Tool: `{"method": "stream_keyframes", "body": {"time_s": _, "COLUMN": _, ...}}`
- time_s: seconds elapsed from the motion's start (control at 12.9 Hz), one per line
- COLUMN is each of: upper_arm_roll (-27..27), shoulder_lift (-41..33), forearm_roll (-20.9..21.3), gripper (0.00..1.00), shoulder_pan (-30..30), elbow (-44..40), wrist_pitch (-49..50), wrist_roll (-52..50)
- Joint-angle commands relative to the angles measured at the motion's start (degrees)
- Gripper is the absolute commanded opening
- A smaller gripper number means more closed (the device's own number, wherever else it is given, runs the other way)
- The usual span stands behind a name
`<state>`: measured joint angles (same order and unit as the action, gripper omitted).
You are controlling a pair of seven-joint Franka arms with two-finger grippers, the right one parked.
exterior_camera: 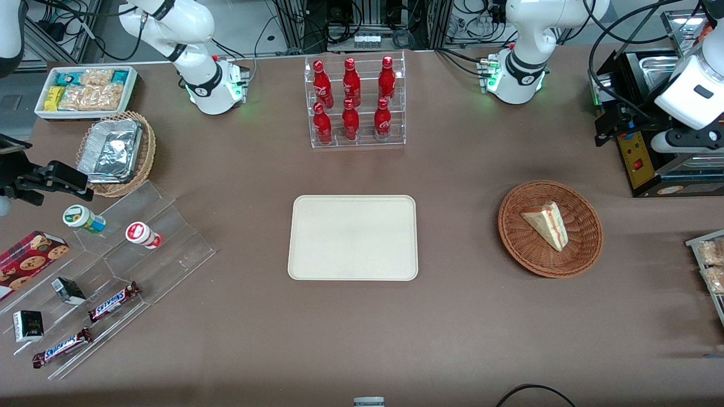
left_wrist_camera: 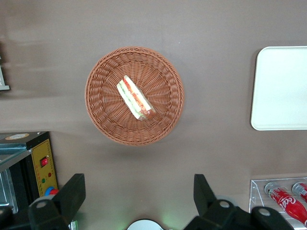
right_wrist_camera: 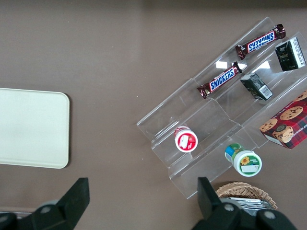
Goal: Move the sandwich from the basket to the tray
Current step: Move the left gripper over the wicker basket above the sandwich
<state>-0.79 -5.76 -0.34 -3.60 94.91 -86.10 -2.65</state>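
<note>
The sandwich, a pale bread wedge with red and green filling, lies in the round reddish-brown wicker basket. The cream tray lies flat at the table's middle, with nothing on it. My left gripper hangs open high above the table at the working arm's end. It is farther from the front camera than the basket and holds nothing.
A clear rack of red cola bottles stands farther back than the tray. A black appliance sits near the gripper. Snack packets lie at the table edge. An acrylic stand with snacks is toward the parked arm's end.
</note>
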Motion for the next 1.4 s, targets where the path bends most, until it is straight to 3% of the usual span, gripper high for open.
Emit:
{"method": "stream_keyframes", "body": {"time_s": 0.0, "upper_arm_roll": 0.08, "shoulder_lift": -0.47, "forearm_roll": -0.37, "gripper": 1.0, "shoulder_pan": 0.79, "elbow": -1.04, "wrist_pitch": 1.71, "wrist_roll": 0.55}}
{"method": "stream_keyframes", "body": {"time_s": 0.47, "upper_arm_roll": 2.1, "shoulder_lift": 5.39, "forearm_roll": -0.01, "gripper": 1.0, "shoulder_pan": 1.23, "elbow": -0.95, "wrist_pitch": 0.58, "wrist_roll": -0.24}}
{"method": "stream_keyframes", "body": {"time_s": 0.7, "upper_arm_roll": 2.28, "shoulder_lift": 6.98, "forearm_roll": 0.42, "gripper": 1.0, "shoulder_pan": 1.75, "elbow": 1.24, "wrist_pitch": -3.01, "wrist_roll": -10.67}}
{"method": "stream_keyframes", "body": {"time_s": 0.93, "upper_arm_roll": 2.63, "shoulder_lift": 6.81, "forearm_roll": 1.82, "gripper": 1.0, "shoulder_pan": 2.63, "elbow": 9.3, "wrist_pitch": -10.47, "wrist_roll": -14.3}}
{"method": "stream_keyframes", "body": {"time_s": 1.32, "upper_arm_roll": 2.72, "shoulder_lift": 7.17, "forearm_roll": 1.92, "gripper": 1.0, "shoulder_pan": 2.99, "elbow": 22.14, "wrist_pitch": -26.9, "wrist_roll": -31.87}}
